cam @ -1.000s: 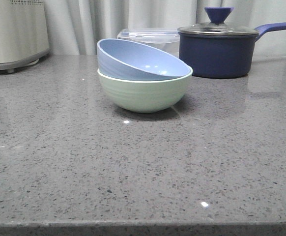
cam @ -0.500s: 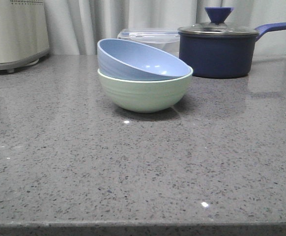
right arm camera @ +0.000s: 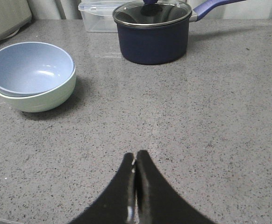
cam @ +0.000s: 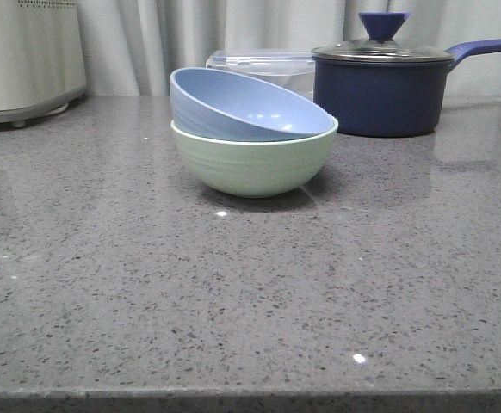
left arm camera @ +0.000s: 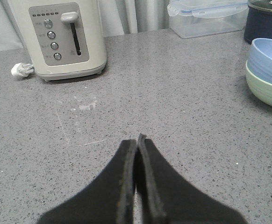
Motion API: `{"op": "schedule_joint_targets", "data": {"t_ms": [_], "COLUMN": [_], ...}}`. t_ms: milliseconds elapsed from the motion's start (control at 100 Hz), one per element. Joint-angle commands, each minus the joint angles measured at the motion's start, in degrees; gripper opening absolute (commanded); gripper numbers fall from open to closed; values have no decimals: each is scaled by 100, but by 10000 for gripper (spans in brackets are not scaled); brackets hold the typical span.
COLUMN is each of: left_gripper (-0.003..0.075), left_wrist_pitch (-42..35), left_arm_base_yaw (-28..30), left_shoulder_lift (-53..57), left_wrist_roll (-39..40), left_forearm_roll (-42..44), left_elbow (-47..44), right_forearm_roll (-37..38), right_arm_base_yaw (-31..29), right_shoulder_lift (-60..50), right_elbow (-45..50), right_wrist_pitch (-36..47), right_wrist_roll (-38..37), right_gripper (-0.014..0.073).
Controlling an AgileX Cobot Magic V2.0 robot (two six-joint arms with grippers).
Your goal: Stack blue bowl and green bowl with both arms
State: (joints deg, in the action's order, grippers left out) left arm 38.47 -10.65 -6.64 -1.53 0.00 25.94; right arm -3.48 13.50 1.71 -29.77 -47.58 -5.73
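Two bowls nested: blue bowl (cam: 249, 107) sitting tilted inside green bowl (cam: 252, 162); left gripper (left arm camera: 137, 142) and right gripper (right arm camera: 135, 156) pinched closed, empty, well apart; both arms still

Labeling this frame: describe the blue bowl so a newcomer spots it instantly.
Start at the dark navy saucepan at the back of the grey counter. Just left and nearer sits the green bowl; the blue bowl nests in it, tilted. It is pale powder-blue, not navy.
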Motion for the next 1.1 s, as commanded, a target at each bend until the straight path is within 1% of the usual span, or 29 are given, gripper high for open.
{"op": "schedule_joint_targets", "data": {"t_ms": [0,290,390,460,560,640,760,870,950,1090], "left_gripper": [-20,-20,-20,-20,-20,-20,-20,-20,-20,-20], "left_wrist_pitch": [-447,-447,-565,-876,-1667,-2409,-3085,-3399,-3434,-3564], "left_arm_base_yaw": [6,6,6,6,92,268,582,811,964,1065], "left_shoulder_lift": [-61,-61,-52,-52,-52,-38,227,464,605,873], "left_wrist_roll": [74,74,74,85,86,86,86,86,86,86], "left_forearm_roll": [0,0,0,0,0,0,0,-123,-125,-125], "left_elbow": [146,132,4,-189,-532,-869,-1348,-1802,-2115,-2590], "right_forearm_roll": [47,47,47,47,47,47,47,47,47,47], "right_arm_base_yaw": [-23,-23,-23,-23,-23,-23,-23,-23,-23,-23], "right_shoulder_lift": [80,80,80,80,80,80,80,80,80,80], "right_elbow": [-118,-118,-118,-118,-118,-118,-118,-118,-118,-118], "right_wrist_pitch": [406,406,406,412,412,412,412,412,412,412], "right_wrist_roll": [31,31,31,31,31,31,31,31,31,31], "right_gripper": [-30,-30,-30,-30,-30,-30,-30,-30,-30,-30]}}
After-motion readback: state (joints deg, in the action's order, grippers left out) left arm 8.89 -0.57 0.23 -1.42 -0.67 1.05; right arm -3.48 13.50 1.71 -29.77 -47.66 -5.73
